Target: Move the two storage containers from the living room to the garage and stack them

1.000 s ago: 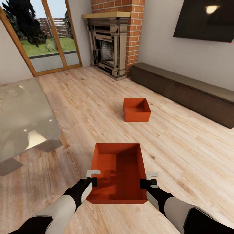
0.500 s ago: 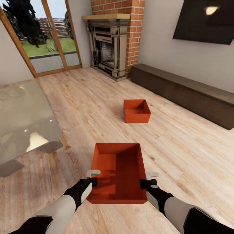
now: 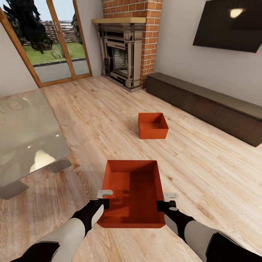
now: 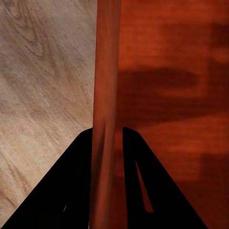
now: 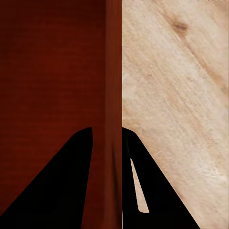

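The far storage container [image 3: 153,125] sits slightly lower in view; the camera shifted.

Glass table [image 3: 25,134], fireplace [image 3: 123,51] (brick), television [image 3: 229,23].

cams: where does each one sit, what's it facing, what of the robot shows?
Head: high, facing forward-down at living-room floor; both arms, near container, far container.
Left wrist: along left gripper, fingers straddling the near container's wall.
Right wrist: along right gripper, straddling the opposite wall.
Shared: the near container.
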